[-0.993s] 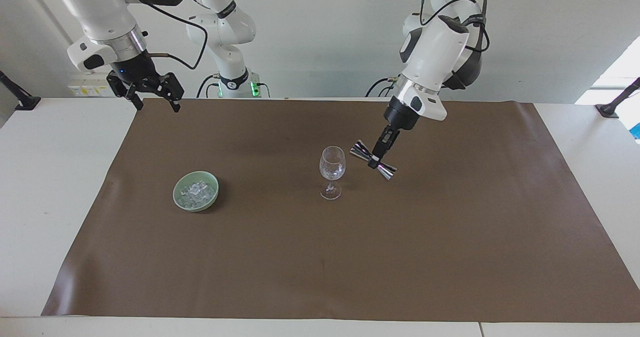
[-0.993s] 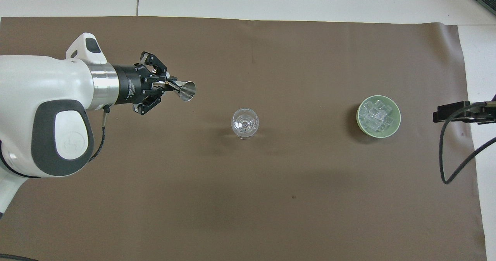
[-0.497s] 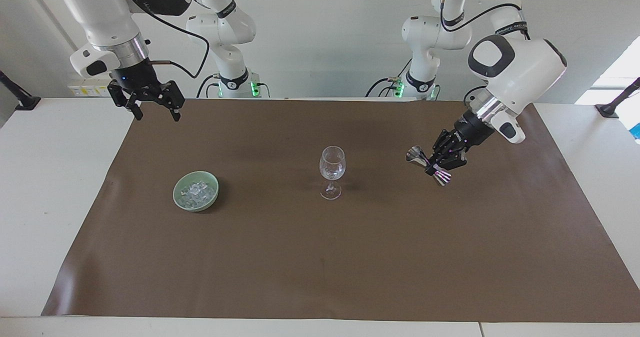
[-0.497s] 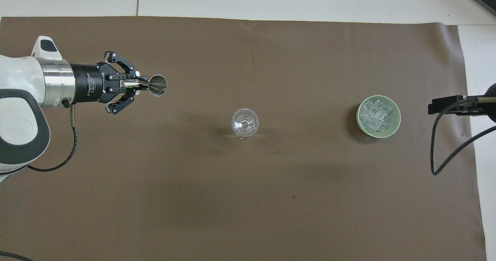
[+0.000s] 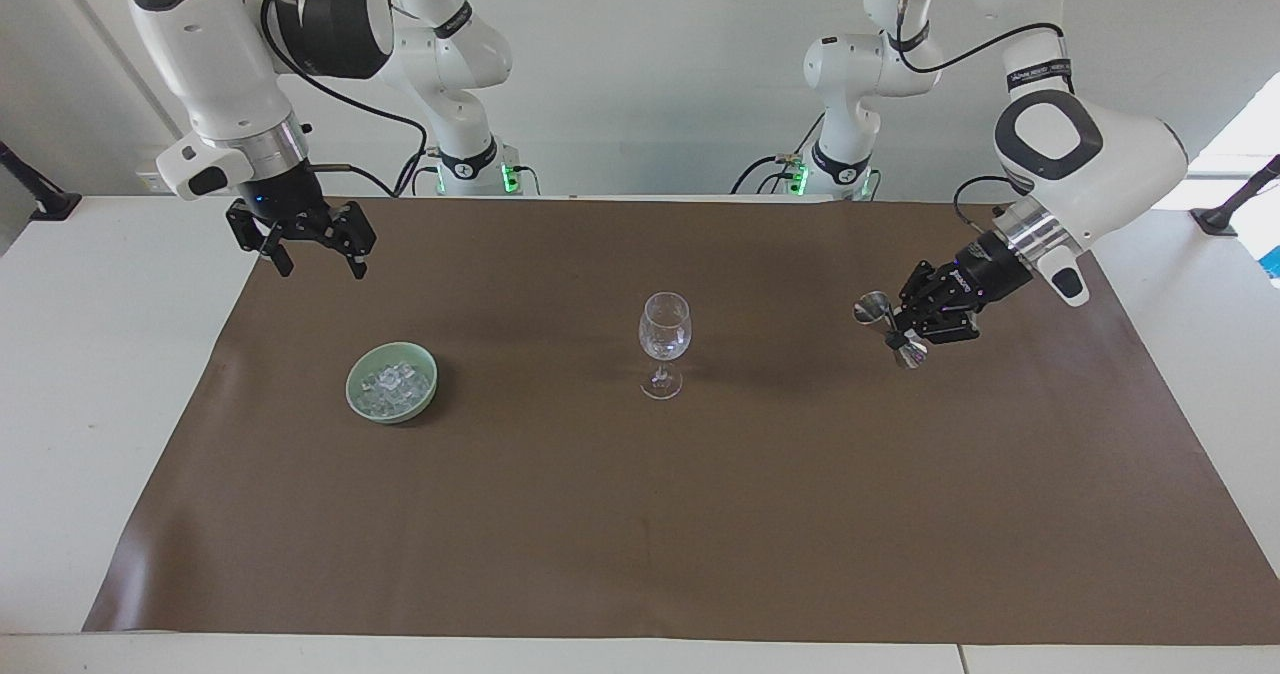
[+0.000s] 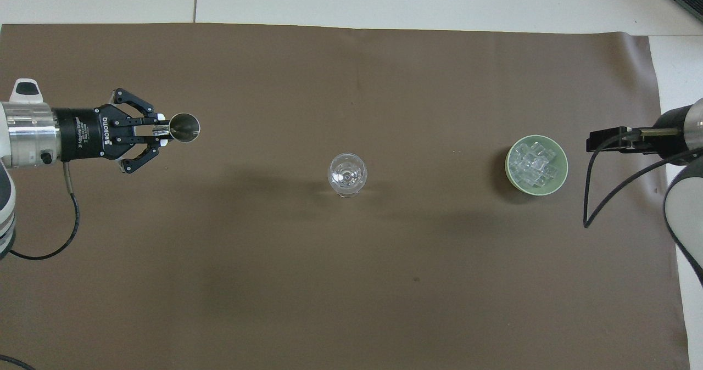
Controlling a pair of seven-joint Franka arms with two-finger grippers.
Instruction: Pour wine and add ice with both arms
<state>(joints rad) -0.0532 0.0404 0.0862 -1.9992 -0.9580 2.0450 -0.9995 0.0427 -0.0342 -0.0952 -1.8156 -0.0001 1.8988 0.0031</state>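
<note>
Your left tool (image 5: 897, 329) is clamped tight on the waist of a shiny steel jigger (image 5: 889, 328), up in the air over the brown mat (image 5: 640, 514) toward the left arm's end of the counter (image 5: 100, 374). In the facing view the jigger sits clearly tilted in the grip, one cone above the fingertips and one below. From overhead you look down into its open upper cup, with the tool (image 6: 160, 133) coming in sideways from the arm's own end.

The wine glass (image 5: 664, 342) stands upright on the mat, well apart from that tool, between your two tools. From overhead its round bowl (image 6: 347, 174) looks clear, and I cannot tell whether any liquid is in it.

Your right tool (image 5: 314, 250) hangs over the edge of the mat at the right arm's end of the counter, fingers spread wide and pointing down, nothing between them. Only part of that arm shows in the overhead view.

The ice (image 5: 395, 384) is a heap of small clear cubes sitting in a pale green bowl (image 5: 360, 401). That bowl rests on the mat, about as far from the robots as the spot under your right tool and not touched by it. From overhead the cubes (image 6: 533, 164) fill most of the bowl (image 6: 562, 177), well apart from the glass.
</note>
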